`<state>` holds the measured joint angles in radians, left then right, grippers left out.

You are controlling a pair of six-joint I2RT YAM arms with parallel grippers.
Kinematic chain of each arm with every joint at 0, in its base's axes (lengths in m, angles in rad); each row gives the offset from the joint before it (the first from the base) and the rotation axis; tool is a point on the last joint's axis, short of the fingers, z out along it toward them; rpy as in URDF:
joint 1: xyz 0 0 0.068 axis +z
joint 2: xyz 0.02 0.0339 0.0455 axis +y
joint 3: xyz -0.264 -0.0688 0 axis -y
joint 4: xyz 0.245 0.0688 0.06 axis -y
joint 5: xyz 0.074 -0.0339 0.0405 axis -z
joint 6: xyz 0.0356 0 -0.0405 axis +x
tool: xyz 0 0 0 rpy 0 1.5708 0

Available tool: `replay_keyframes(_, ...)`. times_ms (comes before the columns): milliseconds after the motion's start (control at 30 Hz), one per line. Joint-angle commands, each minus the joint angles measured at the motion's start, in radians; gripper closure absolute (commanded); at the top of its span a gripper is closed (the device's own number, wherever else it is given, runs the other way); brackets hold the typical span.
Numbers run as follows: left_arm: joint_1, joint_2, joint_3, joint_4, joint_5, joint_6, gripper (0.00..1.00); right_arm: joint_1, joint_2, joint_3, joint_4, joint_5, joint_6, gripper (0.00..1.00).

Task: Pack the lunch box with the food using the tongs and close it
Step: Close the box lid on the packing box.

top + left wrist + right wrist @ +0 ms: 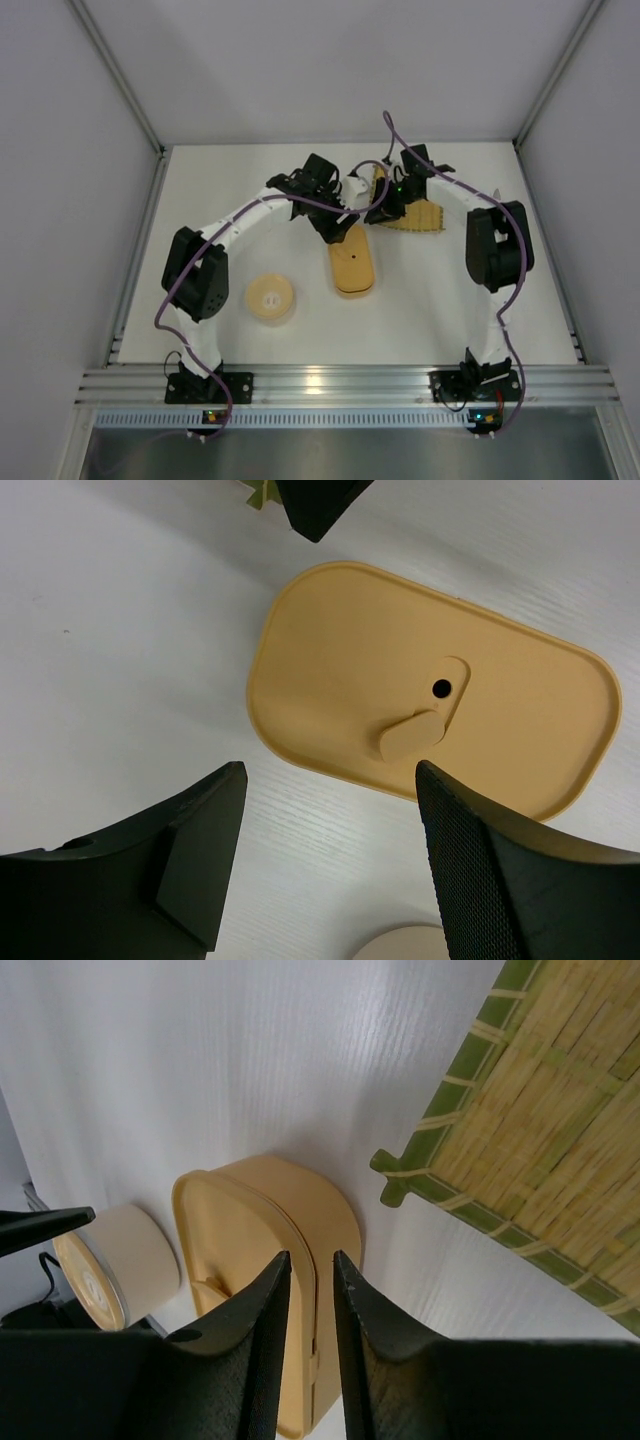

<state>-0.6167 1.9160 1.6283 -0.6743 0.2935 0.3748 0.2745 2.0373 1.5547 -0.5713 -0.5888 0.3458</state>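
White table (450,320), pale walls on three sides. Lunch box (352,265) is seen near the table's middle, lengthwise toward the arms, with its lid (400,700) on. A small round hole and a short raised tab are noted on the lid; no writing can be made out on it. Left gripper (330,768) hangs just above the lid's far end, jaws spread wide, nothing between them. Right gripper (310,1255) is held above the table beyond the box, its fingers drawn close with a slim gap, nothing seen in the gap. A green-edged bamboo mat (540,1130) lies just beside the box, to the right. A round tan container (271,299) sits left of the box; a faint mark on its face cannot be read.
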Motion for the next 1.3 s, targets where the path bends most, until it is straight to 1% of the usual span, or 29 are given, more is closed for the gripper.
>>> replay_keyframes(0, 0.002, -0.063, -0.015, 0.041, 0.024, -0.014, 0.26, 0.029, 0.017, 0.053, 0.065, 0.015, 0.001, 0.77)
replay_keyframes(433, 0.009, -0.068, -0.031, 0.044, 0.033, -0.016, 0.26, 0.063, 0.058, 0.053, 0.039, 0.01, -0.014, 0.85)
replay_keyframes(667, 0.009, -0.064, -0.041, 0.045, 0.053, -0.016, 0.26, 0.072, 0.06, 0.05, 0.033, 0.012, -0.014, 0.85)
replay_keyframes(900, 0.006, -0.038, -0.031, 0.051, 0.082, -0.028, 0.27, 0.074, 0.06, 0.05, 0.024, 0.014, -0.014, 0.83)
replay_keyframes(1133, 0.0, -0.003, -0.031, 0.055, 0.09, -0.037, 0.27, 0.072, 0.037, 0.05, 0.018, 0.014, -0.014, 0.75)
replay_keyframes(1267, -0.012, 0.009, -0.031, 0.064, 0.091, -0.039, 0.27, 0.072, 0.031, 0.056, 0.013, 0.014, -0.014, 0.75)
